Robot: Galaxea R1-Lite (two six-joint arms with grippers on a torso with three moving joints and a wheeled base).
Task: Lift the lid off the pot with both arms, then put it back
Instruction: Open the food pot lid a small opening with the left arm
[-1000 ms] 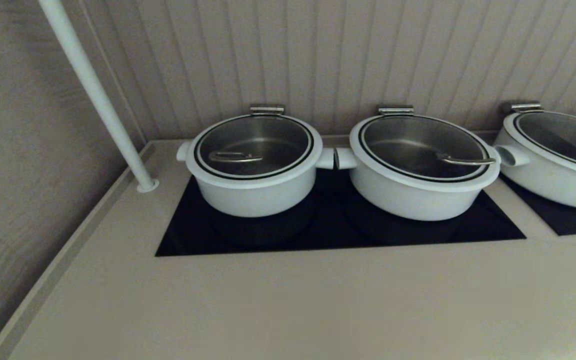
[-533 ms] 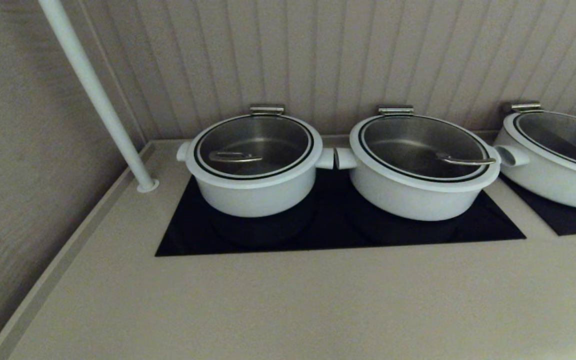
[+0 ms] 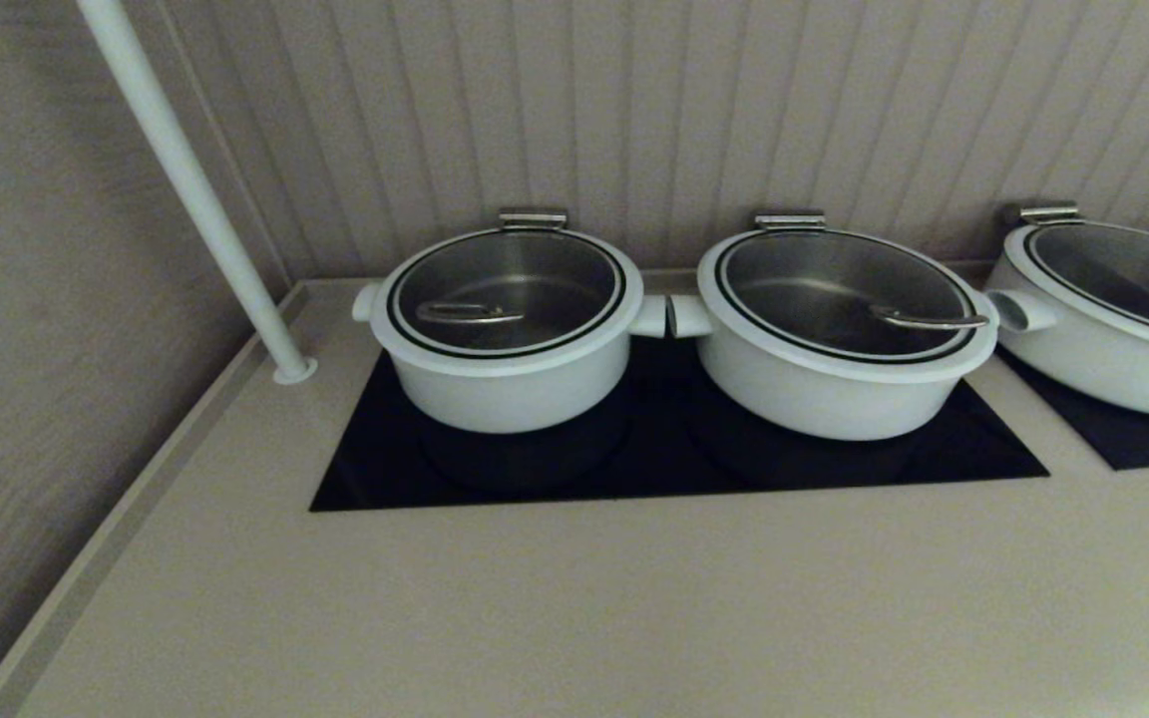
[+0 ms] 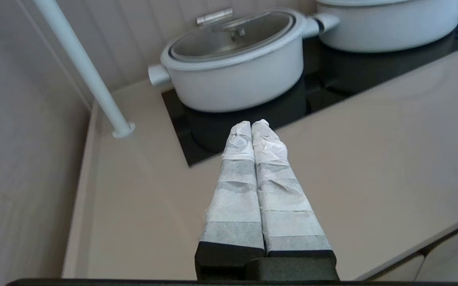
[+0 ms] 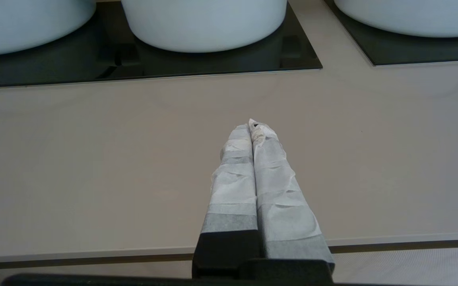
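Two grippers, left gripper (image 4: 251, 124) and right gripper (image 5: 253, 124), hover low over the near desk (image 3: 574, 598), jaws clenched on nothing. Lid (image 3: 506, 291) sits on the pot (image 3: 510, 384), far-left on the cooktop (image 3: 679, 459). Bar handle (image 3: 460, 314) runs left-right. Left arm is nearer.

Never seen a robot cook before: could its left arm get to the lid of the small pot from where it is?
Probably yes. The left gripper, shut, hangs over bare counter facing the pot, and nothing stands between it and the lid.
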